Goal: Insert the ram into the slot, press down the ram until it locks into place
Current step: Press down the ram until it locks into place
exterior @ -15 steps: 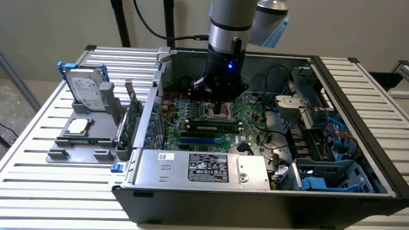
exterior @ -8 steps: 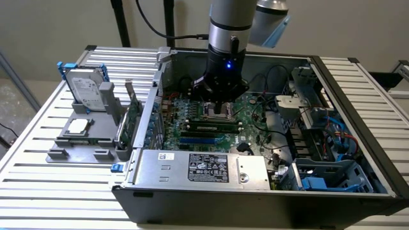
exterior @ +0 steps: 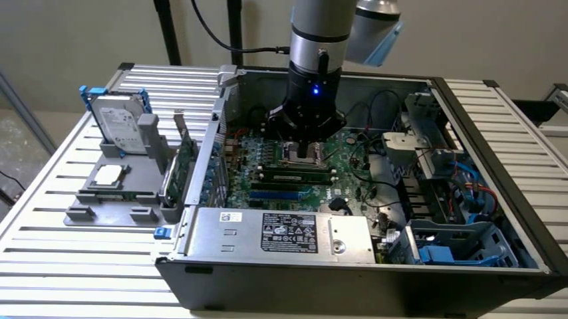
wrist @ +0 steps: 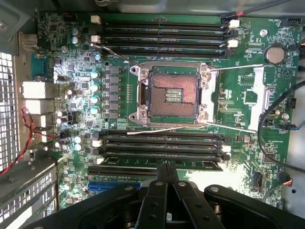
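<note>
Interior of an open computer case [exterior: 497, 133], seen from outside and from the wrist. Ram [exterior: 293, 175] standing on edge in a motherboard slot beside the three empty dark slots [wrist: 162, 145], on the far side of them from the CPU socket [wrist: 167, 94]. Gripper [wrist: 167, 168] with fingers drawn together, no gap between them, tips clear above the ram's upper edge [wrist: 200, 165] near mid-length; neither pressing nor pinching, to judge by the pose. Judged light, thin and stiff along its length, yet fragile: liable to flex or crack under a skewed push, with chips and contacts best left untouched. Best taken by the bare long edges or short ends, and loaded squarely from above. Whether the end latches are locked: cannot be told. Open room directly above the slot row; tighter toward the power supply [exterior: 279, 232] along the near wall, and toward the loose cables [wrist: 274, 138] at one end of the slots. Socket frame just beyond the empty slots.
</note>
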Motion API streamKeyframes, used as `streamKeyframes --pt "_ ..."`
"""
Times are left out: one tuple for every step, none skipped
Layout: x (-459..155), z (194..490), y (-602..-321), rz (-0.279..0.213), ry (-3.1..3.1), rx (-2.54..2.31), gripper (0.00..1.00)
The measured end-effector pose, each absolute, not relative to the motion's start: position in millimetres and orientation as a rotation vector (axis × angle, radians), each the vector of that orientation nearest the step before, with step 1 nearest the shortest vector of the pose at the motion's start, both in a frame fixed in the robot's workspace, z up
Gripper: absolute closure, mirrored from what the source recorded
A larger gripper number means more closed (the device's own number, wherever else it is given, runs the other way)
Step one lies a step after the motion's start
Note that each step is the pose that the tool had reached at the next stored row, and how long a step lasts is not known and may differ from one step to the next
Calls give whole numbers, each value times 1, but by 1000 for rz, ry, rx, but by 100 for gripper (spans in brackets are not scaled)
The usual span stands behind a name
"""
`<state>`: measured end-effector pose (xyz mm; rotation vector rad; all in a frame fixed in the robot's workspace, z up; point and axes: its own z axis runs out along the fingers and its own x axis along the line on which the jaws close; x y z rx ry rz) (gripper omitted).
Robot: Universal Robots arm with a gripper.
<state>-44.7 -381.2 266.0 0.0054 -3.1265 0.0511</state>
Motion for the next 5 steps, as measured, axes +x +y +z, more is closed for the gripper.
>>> streamKeyframes --pt "-45 266 -381 51 -3126 6 89" --pt "-45 266 -381 50 -3126 5 89" --pt "-45 266 -381 50 -3126 5 89" --pt "-45 266 -381 50 -3126 5 89" --pt "-45 266 -381 49 -3127 5 89"
